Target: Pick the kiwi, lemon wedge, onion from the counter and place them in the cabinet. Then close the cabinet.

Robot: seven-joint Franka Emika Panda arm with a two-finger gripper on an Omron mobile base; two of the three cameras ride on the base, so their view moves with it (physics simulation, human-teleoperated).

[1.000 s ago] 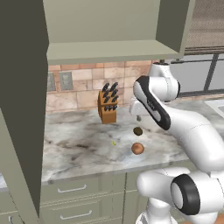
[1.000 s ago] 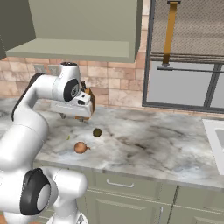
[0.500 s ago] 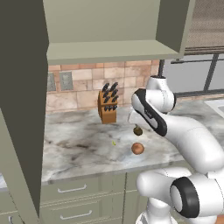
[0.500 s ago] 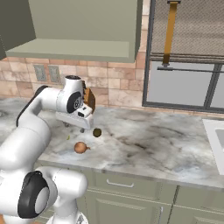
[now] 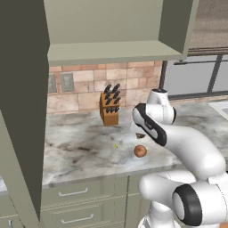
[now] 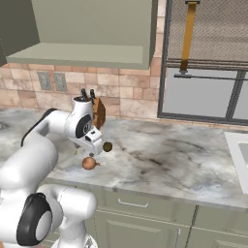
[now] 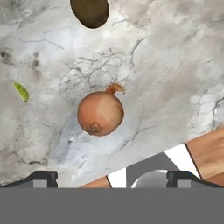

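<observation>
The orange-brown onion [image 7: 100, 113] lies on the marbled counter [image 7: 175, 65], straight ahead of my gripper [image 7: 112, 177]. Its jaws are open and empty, with one dark fingertip low on each side of the hand view. The dark kiwi [image 7: 89, 11] lies beyond the onion, and the tiny lemon wedge [image 7: 21, 91] lies off to one side. In the right base view my gripper [image 6: 95, 151] hangs just above the onion [image 6: 88, 163], with the kiwi [image 6: 107, 146] beside it. From the left I see the onion [image 5: 140, 151] and the lemon wedge [image 5: 116, 145]. The cabinet [image 5: 111, 53] stands open overhead.
A wooden knife block [image 5: 110, 109] stands against the brick backsplash behind the foods. The open cabinet door [image 5: 22, 111] hangs at the left. A sink [image 6: 240, 155] is at the far right. Drawers [image 5: 71, 193] run under the counter's front edge.
The arm has swung down and forward, bringing the hand low over the onion. The jaws stayed open. The foods have not moved.
</observation>
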